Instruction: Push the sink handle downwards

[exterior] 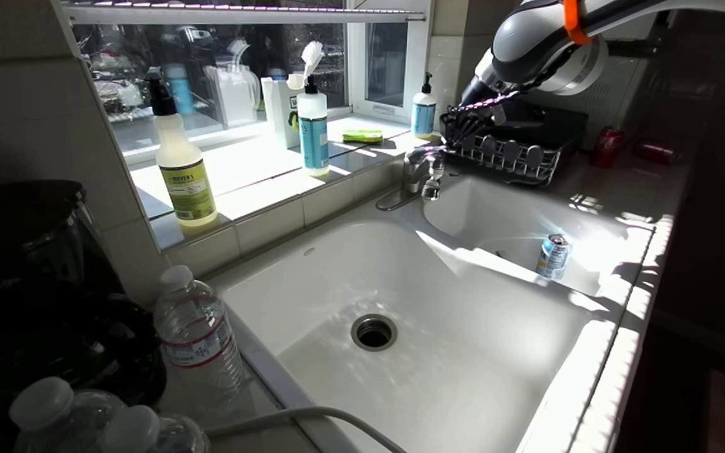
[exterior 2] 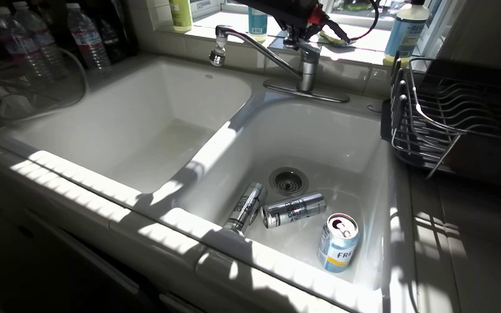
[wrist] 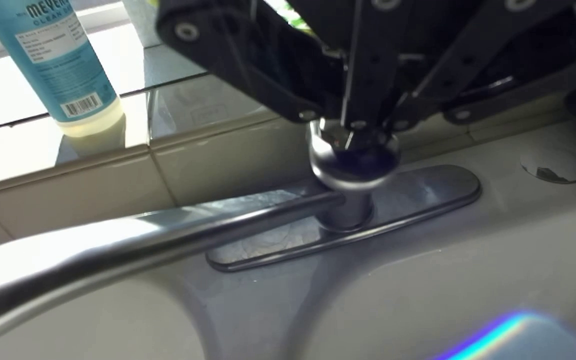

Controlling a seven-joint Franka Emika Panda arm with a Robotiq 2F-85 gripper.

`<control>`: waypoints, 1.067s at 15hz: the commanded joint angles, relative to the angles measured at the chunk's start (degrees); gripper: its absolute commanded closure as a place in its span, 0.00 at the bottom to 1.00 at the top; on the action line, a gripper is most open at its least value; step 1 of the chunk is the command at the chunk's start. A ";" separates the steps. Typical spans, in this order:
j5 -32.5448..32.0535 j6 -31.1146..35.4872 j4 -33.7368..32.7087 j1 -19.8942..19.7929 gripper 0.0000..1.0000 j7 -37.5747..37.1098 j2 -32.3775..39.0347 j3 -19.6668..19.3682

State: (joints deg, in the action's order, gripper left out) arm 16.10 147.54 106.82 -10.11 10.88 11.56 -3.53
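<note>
Clearly, we read "MEYER" and "CLEAN" on a blue-labelled bottle [wrist: 68, 65] | text on a green-labelled bottle [exterior: 186, 189] too blurred to read | "FRE" on an upright can [exterior 2: 339, 245] inside the white sink [exterior 2: 294, 130] | tiled windowsill [exterior: 250, 189] sunlit, room dim | sink handle [wrist: 354, 167] atop the faucet [exterior 2: 307, 76] | jaws narrow, at the handle; whether touching, we cannot tell

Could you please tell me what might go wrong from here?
The end effector might skid off the sink handle, whose chrome is rounded and shiny. An off-centre push could swing the curved spout, which joins the faucet below the handle. A sideways slip might topple the teal-labelled Meyer's bottle on the windowsill.
</note>
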 commanded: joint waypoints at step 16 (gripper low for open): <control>0.09 11.45 0.14 -0.92 1.00 4.48 1.28 1.20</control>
State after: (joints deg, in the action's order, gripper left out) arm 16.30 156.99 106.98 -10.19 14.67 13.25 -2.79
